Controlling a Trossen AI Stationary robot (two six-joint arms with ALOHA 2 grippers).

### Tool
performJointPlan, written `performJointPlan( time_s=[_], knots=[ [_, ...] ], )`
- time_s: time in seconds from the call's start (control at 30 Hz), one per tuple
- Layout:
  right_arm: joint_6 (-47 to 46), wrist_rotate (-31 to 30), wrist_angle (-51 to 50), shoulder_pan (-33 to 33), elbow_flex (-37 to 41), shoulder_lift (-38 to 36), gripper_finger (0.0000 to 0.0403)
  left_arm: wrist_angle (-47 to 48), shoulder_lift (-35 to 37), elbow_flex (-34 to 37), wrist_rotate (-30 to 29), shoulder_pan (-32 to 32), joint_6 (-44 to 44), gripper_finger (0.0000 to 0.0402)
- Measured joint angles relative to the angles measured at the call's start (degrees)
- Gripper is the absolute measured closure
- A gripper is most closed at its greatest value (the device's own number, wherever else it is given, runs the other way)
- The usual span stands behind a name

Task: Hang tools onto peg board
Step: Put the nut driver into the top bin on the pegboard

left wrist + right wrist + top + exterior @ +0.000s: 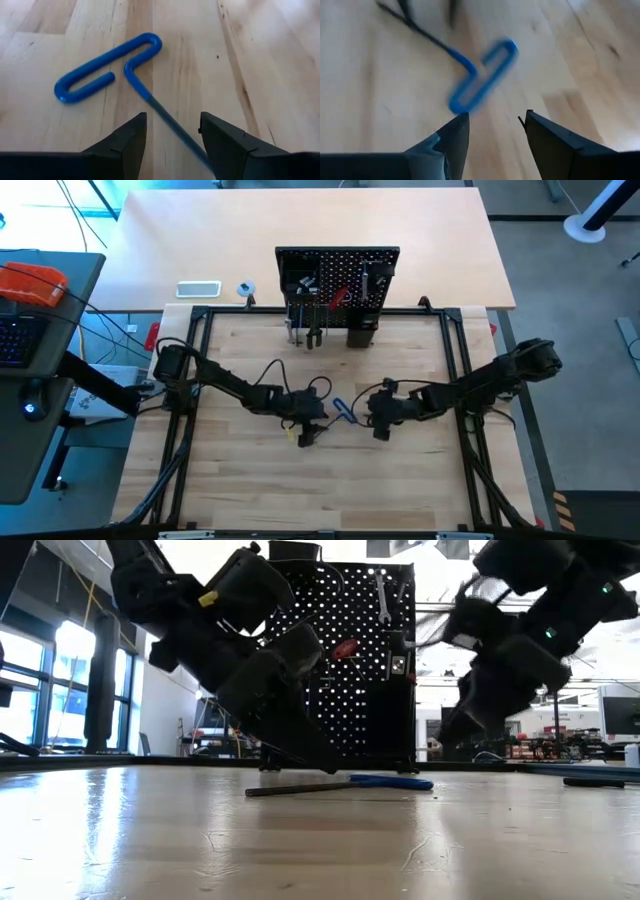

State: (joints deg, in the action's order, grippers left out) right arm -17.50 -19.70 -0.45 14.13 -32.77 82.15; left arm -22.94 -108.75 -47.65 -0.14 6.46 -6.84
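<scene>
Blue-handled T hex key (343, 411) lies flat mid-worktop between both grippers, well short of the peg board (337, 280). Low down, it rests beneath them, bare wood all round. Left gripper (172, 131) jaws stand parted astride its shaft, grasping nothing; right gripper (495, 131) jaws parted, empty.

Light wood-plank worktop (400, 470), black frame rails (190, 430) running along its edges. Lying flat near centre: blue-handled T hex key (343, 411), looped handle and dark shaft both resting on the planks. Standing upright at the far edge: black peg board (337, 280), base sitting on the wood. Dark slim object (592, 782) lying on the surface, too blurred to identify.
</scene>
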Motion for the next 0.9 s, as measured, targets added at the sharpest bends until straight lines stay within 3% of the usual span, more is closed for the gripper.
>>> performJointPlan(
  time_s=[0.27, 0.5, 0.7, 0.9],
  knots=[
    [-11.38, -4.57, -34.49, 1.42, -7.14, -0.06, 0.0237, -0.63, -0.48, 0.0, -0.24, 0.51, 0.73, 0.0225],
    [-23.94, -3.16, -51.92, 4.97, -7.86, -3.84, 0.0253, -0.41, -0.48, 0.0, -0.47, 0.52, 2.46, 0.0225],
    [-29.26, 1.26, -52.87, 5.69, -1.98, -12.16, 0.0253, -0.43, -0.46, 0.0, -0.52, 0.5, 3.5, 0.0225],
    [-29.82, 3.79, -46.42, 3.66, 6.69, -19.34, 0.0253, -0.55, -0.46, 0.0, -0.52, 0.51, 4.06, 0.0225]
  ],
)
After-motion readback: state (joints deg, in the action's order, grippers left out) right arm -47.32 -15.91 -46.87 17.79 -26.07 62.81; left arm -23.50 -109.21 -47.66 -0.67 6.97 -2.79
